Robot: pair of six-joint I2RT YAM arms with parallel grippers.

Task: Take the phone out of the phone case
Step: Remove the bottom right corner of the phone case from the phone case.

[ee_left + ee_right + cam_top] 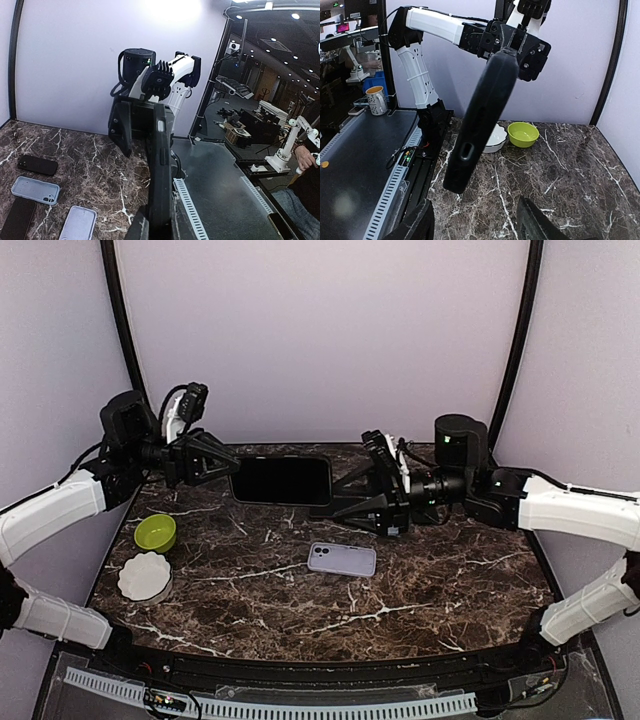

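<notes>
The phone in its black case (pixel 281 480) is held off the table at the back, long side level. My left gripper (pixel 222 468) is shut on its left end. In the left wrist view the case (pixel 161 160) stands edge-on, clamped at my left gripper (pixel 157 231). My right gripper (pixel 328 497) is open at the phone's right end. In the right wrist view the black case (pixel 482 115) slants down from the left gripper, and its free end hangs just ahead of my right gripper (pixel 475 212), touching neither finger (pixel 417 222).
A lilac phone case (pixel 342 559) lies mid-table. A green bowl (pixel 155 532) and a white scalloped bowl (pixel 145 576) sit at the left. The left wrist view shows several phones and cases on the marble, such as a grey case (pixel 35 190) and a black phone (pixel 37 165).
</notes>
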